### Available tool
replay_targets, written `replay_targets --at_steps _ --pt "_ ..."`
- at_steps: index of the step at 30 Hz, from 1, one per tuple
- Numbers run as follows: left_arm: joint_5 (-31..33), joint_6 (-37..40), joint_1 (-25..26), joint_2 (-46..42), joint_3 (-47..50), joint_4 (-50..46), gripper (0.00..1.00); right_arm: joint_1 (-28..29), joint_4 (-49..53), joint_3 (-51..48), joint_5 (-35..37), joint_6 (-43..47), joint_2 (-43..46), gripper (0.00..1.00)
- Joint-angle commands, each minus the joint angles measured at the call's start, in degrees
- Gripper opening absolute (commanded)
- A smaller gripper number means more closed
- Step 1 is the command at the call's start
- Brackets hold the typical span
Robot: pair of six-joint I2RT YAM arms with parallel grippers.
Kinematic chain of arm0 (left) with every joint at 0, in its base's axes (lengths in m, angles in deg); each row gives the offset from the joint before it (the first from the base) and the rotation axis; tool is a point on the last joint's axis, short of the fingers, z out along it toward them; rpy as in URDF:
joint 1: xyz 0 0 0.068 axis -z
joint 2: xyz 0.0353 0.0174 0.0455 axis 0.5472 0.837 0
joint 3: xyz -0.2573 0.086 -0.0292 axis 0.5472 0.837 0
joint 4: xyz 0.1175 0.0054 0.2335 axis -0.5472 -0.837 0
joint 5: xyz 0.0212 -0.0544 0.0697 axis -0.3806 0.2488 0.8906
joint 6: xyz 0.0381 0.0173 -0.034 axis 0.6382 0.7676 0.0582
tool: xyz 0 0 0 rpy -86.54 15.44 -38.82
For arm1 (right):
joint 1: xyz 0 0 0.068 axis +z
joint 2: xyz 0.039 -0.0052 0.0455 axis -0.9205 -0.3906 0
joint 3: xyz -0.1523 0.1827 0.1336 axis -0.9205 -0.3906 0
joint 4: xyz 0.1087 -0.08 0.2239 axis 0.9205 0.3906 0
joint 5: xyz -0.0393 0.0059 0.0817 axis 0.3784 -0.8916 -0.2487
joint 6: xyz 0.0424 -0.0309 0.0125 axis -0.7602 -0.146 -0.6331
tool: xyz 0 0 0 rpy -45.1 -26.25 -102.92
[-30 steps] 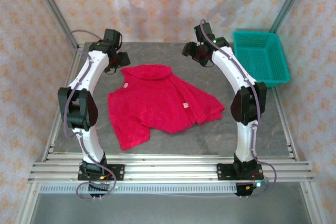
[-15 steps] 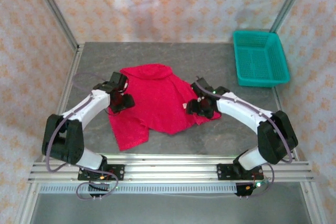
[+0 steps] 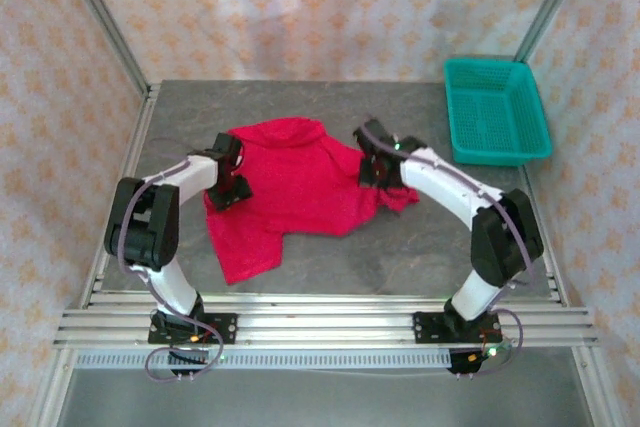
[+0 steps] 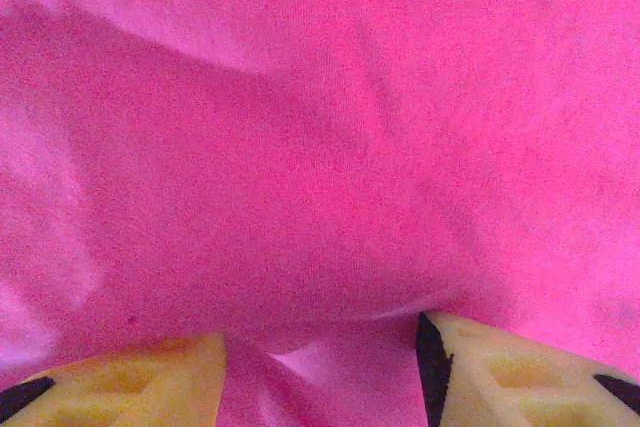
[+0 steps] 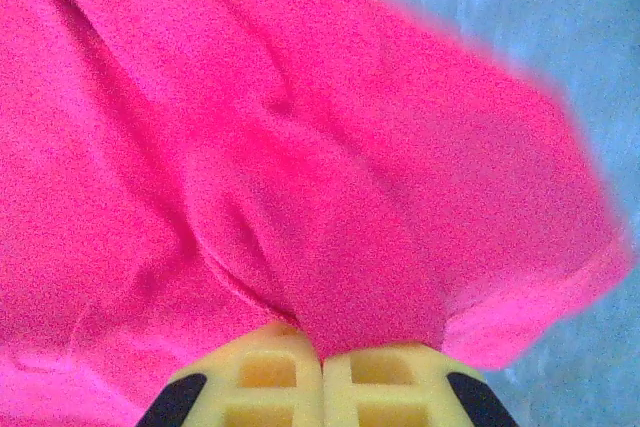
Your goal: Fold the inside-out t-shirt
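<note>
Now the right gripper (image 5: pixel 322 359) has closed on the shirt (image 3: pixel 300 187), pinching it tight; left gripper (image 4: pixel 320 357) rests on it, fingers apart.

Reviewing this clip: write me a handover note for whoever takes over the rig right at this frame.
Left tool: open, fingers apart and pressed onto the t-shirt near its left edge. Fabric bunches between them but is not pinched.
Right tool: shut on a ridge of fabric at the shirt's right side.
T-shirt: lies mostly spread but rumpled on the table, apart from the teal basket.
Done: one grip taken; no fold made yet.
Left to do: probably close the left tool, then make all the folds.
</note>
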Motion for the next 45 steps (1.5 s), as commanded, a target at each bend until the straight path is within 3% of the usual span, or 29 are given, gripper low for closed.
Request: replay_targets --at_steps 1,4,5,6,7,8,9,12,15,20,24,27,33,39,45 --pt "4.11 0.51 -0.98 2.81 -5.50 -1.76 0.54 -5.20 5.05 13.07 5.58 5.63 -4.40 0.00" --pt "4.05 0.75 -1.10 4.90 -8.17 -2.30 0.53 -9.58 9.07 26.38 1.11 7.24 -13.90 0.00" --pt "4.25 0.86 -1.10 5.22 -8.75 -2.82 0.53 -10.65 10.96 31.30 1.25 7.31 -17.66 0.12" --pt "4.50 0.94 -1.11 5.12 -9.14 -3.37 0.53 -11.58 13.15 36.31 2.28 7.22 -21.30 0.38" --pt "4.75 1.05 -1.10 4.67 -9.21 -3.86 0.53 -12.23 15.05 40.23 3.28 6.99 -24.16 0.54" --pt "5.18 1.05 -1.14 3.74 -8.89 -4.29 0.54 -12.79 16.87 44.12 4.19 6.81 -26.81 0.65" --pt "5.80 1.01 -1.10 2.41 -8.38 -4.64 0.55 -13.07 18.39 47.09 4.67 6.81 -29.09 0.70" --pt "5.86 0.74 -1.10 -2.61 -6.03 -5.57 0.57 -13.08 20.91 49.19 2.73 6.49 -30.90 0.72" --pt "2.89 -0.78 0.49 -8.81 -1.90 -4.50 0.57 -12.53 16.06 38.68 -0.09 5.42 -25.37 0.71" --pt "-1.48 -8.62 13.69 -16.53 5.85 2.57 0.66 -12.48 4.63 17.79 -3.41 3.03 -14.82 0.69" --pt "-4.41 -20.77 23.56 -17.96 12.67 13.83 0.63 -12.88 1.55 9.07 -4.05 1.95 -11.54 0.68" --pt "-0.93 -23.68 30.11 -16.68 11.74 14.12 0.62 -13.48 0.91 6.07 -3.88 1.71 -10.68 0.68" --pt "10.20 -21.69 39.61 -9.15 2.53 3.39 0.59 -14.07 0.51 4.32 -3.65 1.80 -9.09 0.68" --pt "11.74 -20.21 42.72 -1.51 -2.58 -2.05 0.53 -14.99 0.58 4.24 -4.46 1.76 -8.57 0.67" --pt "10.84 -20.08 42.88 -2.40 -0.94 -0.80 0.53 -15.21 0.12 4.97 -5.76 1.18 -8.69 0.67"
